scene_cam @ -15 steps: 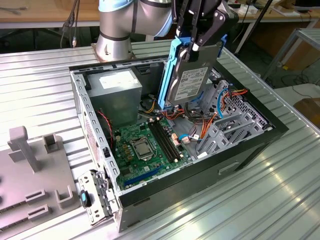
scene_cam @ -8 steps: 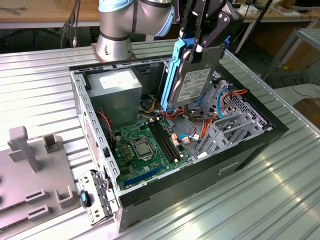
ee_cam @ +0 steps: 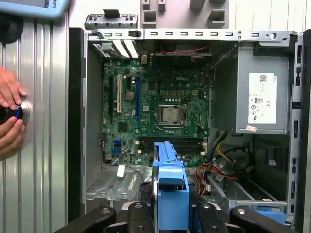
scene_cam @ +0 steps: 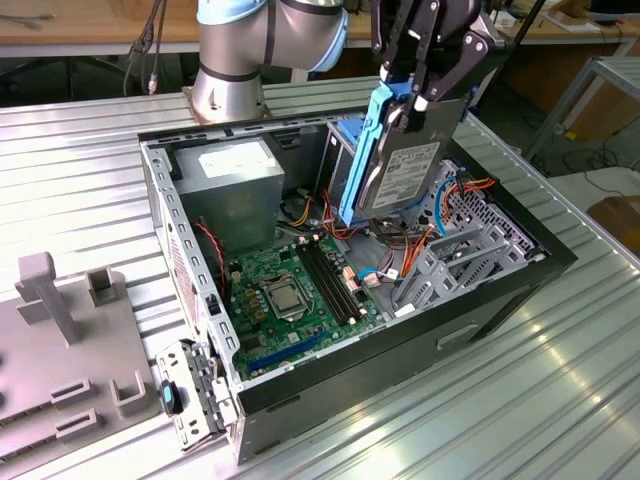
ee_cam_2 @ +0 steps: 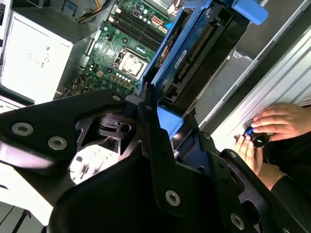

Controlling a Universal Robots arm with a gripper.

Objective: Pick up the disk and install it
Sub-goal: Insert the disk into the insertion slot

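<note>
The disk (scene_cam: 402, 172), a dark flat drive with a white label and blue side rails, hangs almost upright above the open computer case (scene_cam: 480, 310). My gripper (scene_cam: 412, 98) is shut on its upper end, one finger on either face. It hovers over the cables beside the grey drive bay (scene_cam: 470, 240). In the second wrist view the disk (ee_cam_2: 194, 53) reaches away from my black fingers (ee_cam_2: 155, 145) toward the motherboard. In the first wrist view its blue rail (ee_cam: 170, 187) stands between the jaws, over the case's lower end.
Inside the case lie a green motherboard (scene_cam: 290, 290) and a grey power-supply box (scene_cam: 235, 185). A metal bracket with a blue tab (scene_cam: 190, 392) sits at the case's near corner. Grey fixtures (scene_cam: 60, 330) stand at the exterior view's left. A person's hands (ee_cam: 9, 116) rest on a knob beside the case.
</note>
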